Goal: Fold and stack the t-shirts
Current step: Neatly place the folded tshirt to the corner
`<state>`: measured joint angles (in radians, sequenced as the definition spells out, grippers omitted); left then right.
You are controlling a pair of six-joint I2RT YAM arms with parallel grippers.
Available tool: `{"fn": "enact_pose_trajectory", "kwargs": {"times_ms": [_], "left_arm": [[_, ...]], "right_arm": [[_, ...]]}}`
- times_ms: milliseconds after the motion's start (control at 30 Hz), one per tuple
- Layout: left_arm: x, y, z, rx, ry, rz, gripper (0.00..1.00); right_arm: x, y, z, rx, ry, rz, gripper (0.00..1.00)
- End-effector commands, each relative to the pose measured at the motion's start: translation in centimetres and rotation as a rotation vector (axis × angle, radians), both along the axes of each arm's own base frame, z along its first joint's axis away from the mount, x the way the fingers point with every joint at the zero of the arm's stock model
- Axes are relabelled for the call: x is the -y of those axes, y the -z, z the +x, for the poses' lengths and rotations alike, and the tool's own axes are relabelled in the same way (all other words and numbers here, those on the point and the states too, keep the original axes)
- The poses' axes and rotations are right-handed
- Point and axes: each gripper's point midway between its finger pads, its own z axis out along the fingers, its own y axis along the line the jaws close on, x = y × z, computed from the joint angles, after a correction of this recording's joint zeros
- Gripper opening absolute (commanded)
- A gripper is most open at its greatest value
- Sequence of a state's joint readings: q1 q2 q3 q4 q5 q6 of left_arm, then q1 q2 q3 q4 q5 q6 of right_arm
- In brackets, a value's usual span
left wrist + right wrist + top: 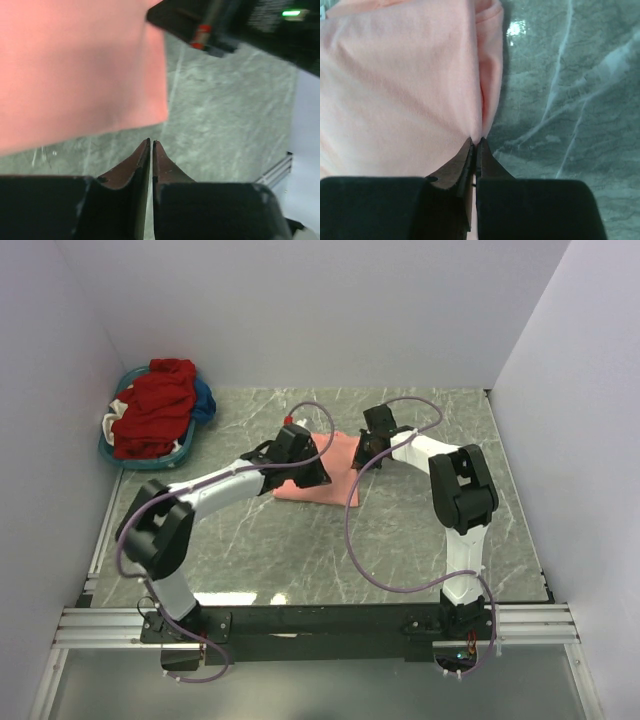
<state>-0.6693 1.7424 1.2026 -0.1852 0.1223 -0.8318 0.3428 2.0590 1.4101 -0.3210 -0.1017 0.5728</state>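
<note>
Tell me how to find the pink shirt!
Look at the middle of the grey marbled table. The flat salmon-pink cloth t-shirt lies there. The crumpled dark red t-shirt and blue t-shirt are piled in the round teal plastic basket at the far left corner.

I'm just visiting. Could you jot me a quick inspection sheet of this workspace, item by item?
Surface: grey marbled table.
Job's things: pink t-shirt lies partly folded mid-table; red t-shirts and a blue t-shirt heaped in the teal basket.
Clutter: teal basket, back-left corner.
Hands: left hand shut, empty, beside the pink t-shirt; right hand shut, pinching its folded edge.
Cables: purple cables loop loose over arms and table.
Surroundings: white walls on three sides.
</note>
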Motion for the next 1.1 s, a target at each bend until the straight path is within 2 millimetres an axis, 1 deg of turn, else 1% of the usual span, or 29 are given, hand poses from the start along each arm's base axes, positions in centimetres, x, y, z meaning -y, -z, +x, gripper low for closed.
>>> {"fn": "enact_pose_trajectory", "kwargs": {"times_ms": [0,33,67,133,167,200,233,267,300,333,367,400,433,467,500,533,567,600,633,667,767,800,833,867,900,933,1000,1033,1067], "left_arm": [[-1.2,-4.7,-0.7,0.095,-0.012,-0.028,0.13],[-1.7,-4.9,-0.9,0.099,-0.017,-0.015,0.13],[-2.1,-6.2,-1.1,0.127,-0.017,-0.02,0.13],[-2.6,-7.1,-1.3,0.148,-0.019,-0.017,0.14],[-2.9,-7.9,-1.6,0.165,-0.019,-0.017,0.14],[-3.1,-8.3,-1.7,0.171,-0.017,-0.019,0.14],[-3.2,-8.6,-1.9,0.178,-0.014,-0.018,0.14],[-3.5,-9.3,-2.2,0.19,-0.011,-0.028,0.13],[-3.6,-9.5,-2.4,0.194,-0.01,-0.033,0.13],[-3.7,-9.8,-2.7,0.2,-0.006,-0.037,0.13],[-3.9,-10.1,-3.1,0.205,-0.003,-0.042,0.13],[-4.2,-10.1,-3.2,0.207,-0.005,-0.04,0.13],[-4.3,-10.3,-3.4,0.209,-0.004,-0.042,0.13],[-4.6,-10.5,-3.8,0.216,-0.003,-0.046,0.13],[-4.7,-10.6,-4.1,0.215,-0.001,-0.049,0.13],[-4.8,-10.7,-4.2,0.219,0.0,-0.052,0.13],[-5.1,-10.9,-4.5,0.223,-0.002,-0.055,0.13],[-5.1,-11.1,-4.8,0.225,0.004,-0.063,0.13],[-5.2,-11.1,-4.9,0.223,0.003,-0.065,0.13],[-5.4,-11.3,-5.2,0.226,0.006,-0.07,0.13],[-5.7,-11.4,-6.0,0.224,0.012,-0.078,0.12],[-5.9,-11.4,-6.2,0.226,0.012,-0.079,0.12],[-6.0,-11.4,-6.4,0.224,0.012,-0.081,0.12],[-6.2,-11.4,-6.7,0.224,0.01,-0.083,0.12],[-6.3,-11.5,-6.9,0.223,0.011,-0.088,0.12],[-6.3,-11.5,-7.1,0.221,0.011,-0.095,0.12],[-6.4,-11.6,-7.5,0.225,0.013,-0.107,0.12],[-6.4,-11.6,-7.6,0.221,0.012,-0.114,0.12],[-6.5,-11.6,-7.8,0.221,0.011,-0.118,0.12]], "right_arm": [[2.6,0.9,-0.2,-0.045,0.124,-0.094,0.0],[3.0,0.1,0.0,-0.038,0.171,-0.082,0.0],[4.2,0.1,0.1,-0.043,0.212,-0.083,0.0],[5.7,-0.9,0.4,-0.031,0.274,-0.079,0.0],[6.2,-1.4,0.8,-0.027,0.309,-0.07,0.0],[7.6,-1.7,1.3,-0.026,0.35,-0.073,0.0],[9.0,-1.6,1.0,-0.053,0.397,-0.106,0.0],[10.4,-2.5,1.8,-0.042,0.443,-0.113,0.0],[10.8,-2.7,1.8,-0.05,0.464,-0.13,0.0],[13.0,-2.5,1.1,-0.09,0.534,-0.188,0.0],[14.1,-3.2,1.3,-0.088,0.573,-0.205,0.0],[15.4,-3.4,1.0,-0.096,0.622,-0.236,0.0],[17.8,-3.7,-0.4,-0.126,0.723,-0.285,0.0],[19.1,-3.8,-1.1,-0.139,0.775,-0.306,0.0],[20.0,-3.8,-1.9,-0.153,0.811,-0.314,0.0],[21.0,-4.6,-2.6,-0.149,0.867,-0.296,0.0],[22.5,-3.8,-4.2,-0.186,0.911,-0.293,0.0],[22.9,-3.7,-5.0,-0.19,0.937,-0.283,0.0],[24.3,-3.6,-6.6,-0.201,1.005,-0.268,0.0],[26.0,-3.6,-7.7,-0.211,1.066,-0.261,0.0],[28.3,-3.2,-11.4,-0.244,1.184,-0.249,0.0],[29.8,-3.1,-12.6,-0.26,1.239,-0.238,0.0],[30.4,-3.6,-13.4,-0.251,1.27,-0.218,0.0],[30.6,-2.8,-14.9,-0.28,1.283,-0.218,0.0],[31.8,-2.8,-16.0,-0.288,1.327,-0.208,0.0],[32.1,-2.9,-17.2,-0.283,1.343,-0.201,0.0],[33.1,-2.8,-18.9,-0.277,1.395,-0.191,0.0],[33.4,-3.3,-19.4,-0.254,1.408,-0.185,0.0],[33.3,-2.5,-20.9,-0.279,1.419,-0.192,0.0]]}}
